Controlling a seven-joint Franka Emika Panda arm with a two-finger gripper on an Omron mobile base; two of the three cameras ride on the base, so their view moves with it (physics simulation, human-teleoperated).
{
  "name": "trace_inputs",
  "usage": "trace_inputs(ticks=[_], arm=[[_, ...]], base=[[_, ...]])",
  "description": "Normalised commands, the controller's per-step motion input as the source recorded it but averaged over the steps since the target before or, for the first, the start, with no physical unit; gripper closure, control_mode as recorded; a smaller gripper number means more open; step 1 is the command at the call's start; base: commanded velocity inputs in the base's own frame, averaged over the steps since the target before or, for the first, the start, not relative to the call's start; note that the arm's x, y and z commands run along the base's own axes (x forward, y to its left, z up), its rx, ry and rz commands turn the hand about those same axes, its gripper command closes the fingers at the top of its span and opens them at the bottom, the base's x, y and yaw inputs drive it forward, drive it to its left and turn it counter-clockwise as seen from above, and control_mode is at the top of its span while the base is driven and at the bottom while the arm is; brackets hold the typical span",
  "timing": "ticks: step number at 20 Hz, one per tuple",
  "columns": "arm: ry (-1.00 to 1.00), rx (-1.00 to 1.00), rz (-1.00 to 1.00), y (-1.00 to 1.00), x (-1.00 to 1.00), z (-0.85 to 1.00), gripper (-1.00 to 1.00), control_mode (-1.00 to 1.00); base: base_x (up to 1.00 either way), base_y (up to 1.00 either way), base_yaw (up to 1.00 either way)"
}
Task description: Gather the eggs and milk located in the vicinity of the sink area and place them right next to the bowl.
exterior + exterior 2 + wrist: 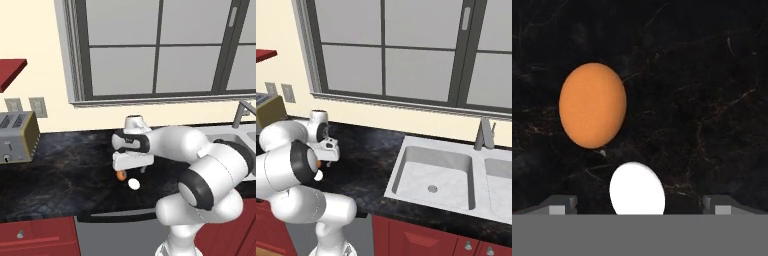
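A: Big stuff first. Where's the arm vs the sink (pixel 436 175)?

B: Arm's bent over the dark counter (pixel 60 170), well left of the sink area. Gripper (pixel 132 169) points down at the counter, jaws wide apart, nothing between them.

A: And the eggs?

B: Two. Orange-brown egg (pixel 592 105) and a white egg (pixel 637 189), both lying on the counter, just beside each other, prob not touching. In hand view the white one sits between the finger tips (pixel 560 205), near the bottom edge; the orange one's further up and off to the left of the jaw line. Orange egg's long axis runs up-down in that view, i.e. across the line joining the fingers.

A: So next move?

B: My guess: slide the hand toward the orange egg so it's centred betw the fingers, then drop. Orange egg's close enough to get bumped.

A: What's unclear?

B: In left base view the hand covers part of the orange egg (pixel 121 175); white egg (pixel 133 184) is clear. Right base view, arm blocks most of both. How high the gripper hangs, can't tell.
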Motion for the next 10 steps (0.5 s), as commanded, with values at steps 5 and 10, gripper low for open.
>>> trace_inputs(ticks=[5, 10], arm=[[0.0, 0.06, 0.0, 0.0, -0.34, -0.13, -1.0, -1.0], [-0.01, 0.0, 0.0, -0.05, -0.06, 0.0, -1.0, -1.0]], base=[[0.0, 0.0, 0.0], [0.0, 0.0, 0.0]])
